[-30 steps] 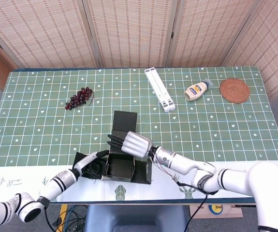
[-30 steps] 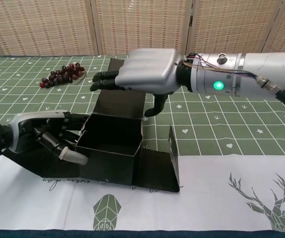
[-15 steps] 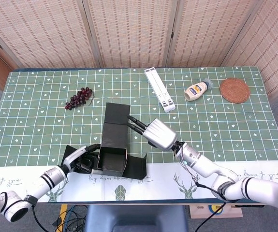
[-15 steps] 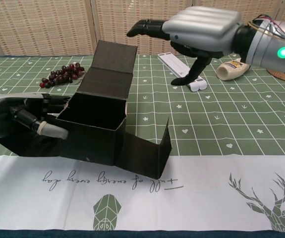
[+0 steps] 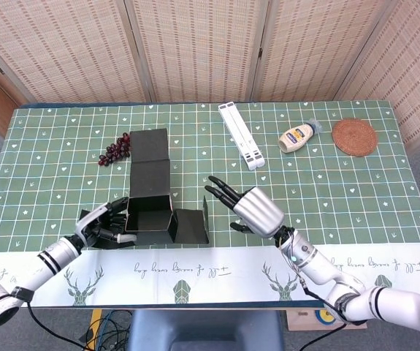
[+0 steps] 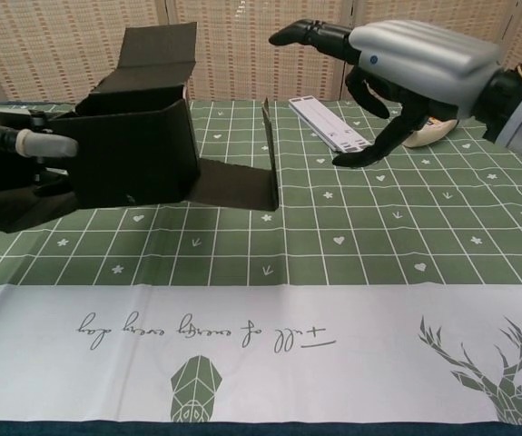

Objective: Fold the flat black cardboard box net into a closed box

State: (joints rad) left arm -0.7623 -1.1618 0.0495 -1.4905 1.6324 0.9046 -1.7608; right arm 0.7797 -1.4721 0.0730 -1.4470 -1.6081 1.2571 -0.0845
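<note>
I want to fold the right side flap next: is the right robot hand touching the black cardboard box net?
No: in the head view the right robot hand hangs open beside the black cardboard box net, with green tablecloth showing between them.

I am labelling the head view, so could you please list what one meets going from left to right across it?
Left hand → bunch of grapes → black box net → white folding stand → right hand → mayonnaise bottle → woven coaster.
</note>
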